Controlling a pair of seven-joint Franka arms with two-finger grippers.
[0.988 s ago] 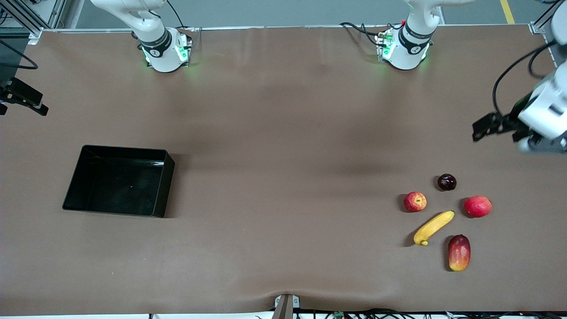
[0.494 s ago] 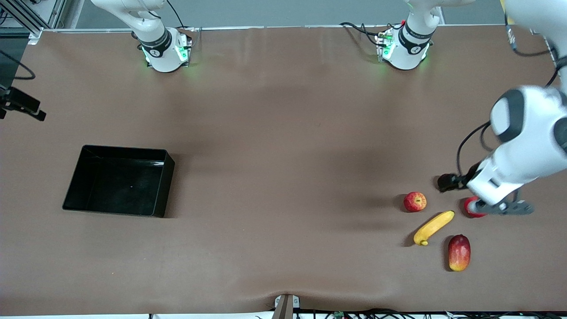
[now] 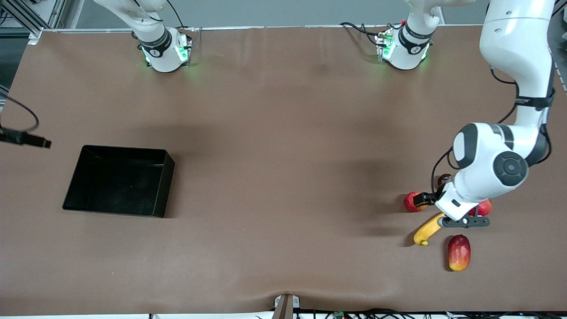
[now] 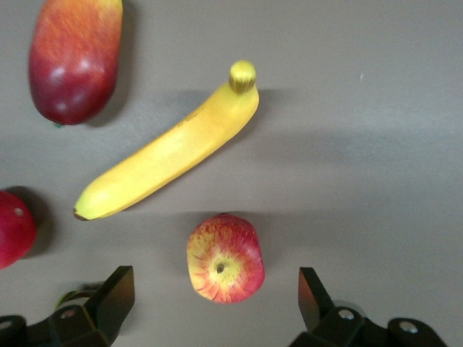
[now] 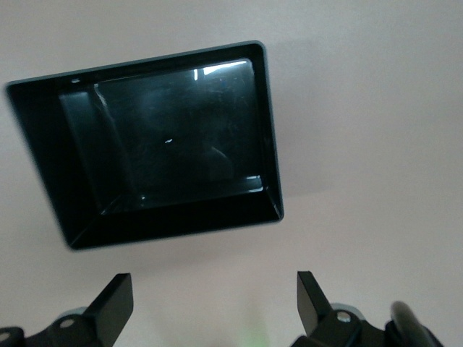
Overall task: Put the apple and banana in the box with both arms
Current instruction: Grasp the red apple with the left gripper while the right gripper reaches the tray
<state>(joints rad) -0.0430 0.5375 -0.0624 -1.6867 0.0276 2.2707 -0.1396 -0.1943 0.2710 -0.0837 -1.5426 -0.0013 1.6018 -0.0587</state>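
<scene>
The apple (image 3: 411, 202) lies by the banana (image 3: 426, 231) at the left arm's end of the table, both partly covered by the left arm. My left gripper (image 3: 465, 221) hangs open and empty over the fruit cluster. In the left wrist view (image 4: 215, 300) the apple (image 4: 226, 258) shows below, between the open fingers, with the banana (image 4: 166, 163) beside it. The empty black box (image 3: 165, 190) sits toward the right arm's end. My right gripper (image 5: 215, 303) is open and empty above the table beside the box (image 5: 269, 152). Only a black part of it (image 3: 26, 139) shows in the front view.
An oblong red-and-yellow fruit (image 3: 459, 252) lies nearest the front camera; it also shows in the left wrist view (image 4: 76, 58). A smooth pinkish-red fruit (image 3: 486, 207) and a dark plum (image 3: 442, 179) are largely hidden under the left arm. Bare brown table separates box and fruit.
The left arm has swung in from the table's end and come down over the fruit, covering the plum and pinkish fruit. The right hand's black part has moved nearer the box.
</scene>
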